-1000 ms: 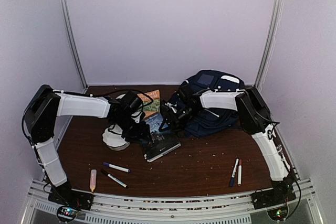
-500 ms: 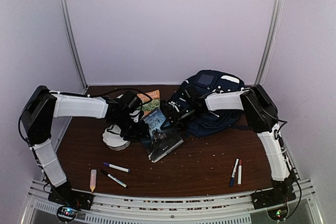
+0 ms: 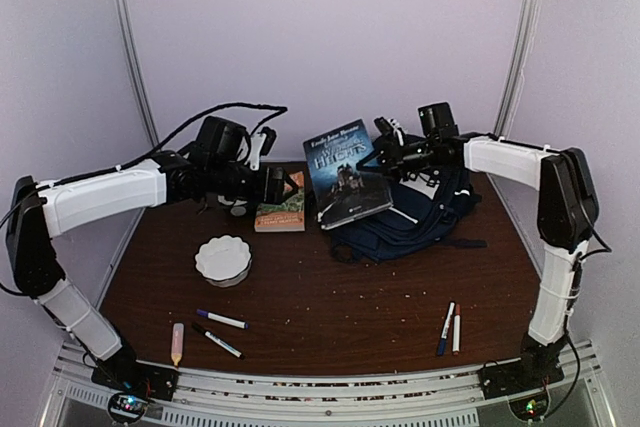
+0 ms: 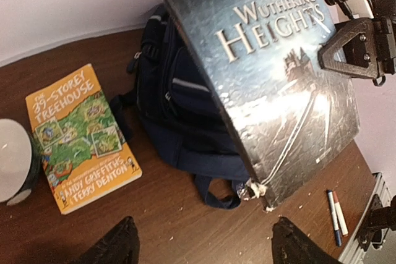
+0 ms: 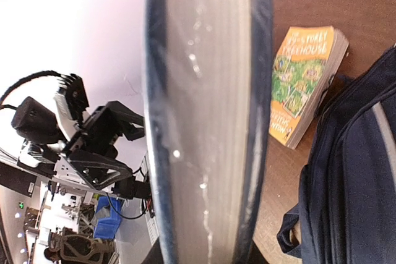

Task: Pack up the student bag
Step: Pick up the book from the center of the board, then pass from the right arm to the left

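The student bag (image 3: 415,215), navy blue, lies at the back right of the table; it also shows in the left wrist view (image 4: 179,112) and the right wrist view (image 5: 356,171). My right gripper (image 3: 386,159) is shut on the edge of a dark "Wuthering Heights" book (image 3: 346,173), holding it tilted in the air over the bag's left side. The book's page edge (image 5: 204,122) fills the right wrist view and hides the fingers. My left gripper (image 3: 277,185) hovers open left of the book, above an orange book (image 3: 283,205). Its fingertips (image 4: 120,245) have nothing between them.
The orange "Treehouse" book (image 4: 80,134) lies flat left of the bag. A white scalloped dish (image 3: 223,259) sits at centre left. Two markers (image 3: 222,319) and a pink tube (image 3: 177,343) lie front left. Two more markers (image 3: 450,327) lie front right.
The right gripper closed on the dark book and lifted it off the table to above the bag. The left gripper opened wider and rose back and left, away from the book.
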### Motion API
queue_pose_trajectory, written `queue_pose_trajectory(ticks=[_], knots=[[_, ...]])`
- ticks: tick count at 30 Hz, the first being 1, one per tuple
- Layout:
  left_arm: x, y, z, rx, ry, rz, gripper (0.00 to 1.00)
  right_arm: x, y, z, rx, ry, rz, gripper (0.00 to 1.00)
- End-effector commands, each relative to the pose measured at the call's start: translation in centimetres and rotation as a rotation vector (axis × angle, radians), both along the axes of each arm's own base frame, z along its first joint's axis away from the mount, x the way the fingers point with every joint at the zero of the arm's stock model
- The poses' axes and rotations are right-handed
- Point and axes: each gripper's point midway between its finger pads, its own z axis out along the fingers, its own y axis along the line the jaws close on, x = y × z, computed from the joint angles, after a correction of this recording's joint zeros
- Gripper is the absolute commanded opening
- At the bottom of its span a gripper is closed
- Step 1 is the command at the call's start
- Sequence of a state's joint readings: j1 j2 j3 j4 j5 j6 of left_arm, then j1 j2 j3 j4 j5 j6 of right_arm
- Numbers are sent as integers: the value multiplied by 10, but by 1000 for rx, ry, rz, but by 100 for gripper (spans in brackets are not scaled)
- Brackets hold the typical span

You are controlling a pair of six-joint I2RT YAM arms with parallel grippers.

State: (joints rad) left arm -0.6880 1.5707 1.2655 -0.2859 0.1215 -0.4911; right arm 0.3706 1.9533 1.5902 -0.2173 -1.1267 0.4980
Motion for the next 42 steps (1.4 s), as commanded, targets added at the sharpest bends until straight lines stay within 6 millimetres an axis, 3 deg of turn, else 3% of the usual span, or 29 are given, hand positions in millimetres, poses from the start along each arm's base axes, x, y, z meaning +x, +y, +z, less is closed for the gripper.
queue_pose_trajectory(ticks=[1, 4, 9, 15, 20, 29, 36, 42], knots=[[19, -40, 59, -210, -174, -104, 77, -9, -26, 77, 133, -214, 30, 7], [20, -65, 79, -360, -196, -187, 79, -12, -44, 100, 203, -270, -7, 7], [28, -91, 92, -480, -187, -260, 80, -22, -55, 140, 369, -325, -4, 7], [34, -109, 83, -546, -126, -293, 81, -24, -57, 156, 470, -304, 23, 7], [25, -120, 85, -623, -94, -364, 89, -14, -54, 154, 480, -278, 13, 7], [13, -130, 94, -727, -58, -464, 76, -2, -52, 138, 468, -248, -6, 7], [0, -137, 104, -760, -67, -517, 80, 1, -52, 132, 456, -247, -13, 7], [-1, -141, 102, -781, -29, -527, 74, 3, -52, 131, 457, -246, -18, 7]])
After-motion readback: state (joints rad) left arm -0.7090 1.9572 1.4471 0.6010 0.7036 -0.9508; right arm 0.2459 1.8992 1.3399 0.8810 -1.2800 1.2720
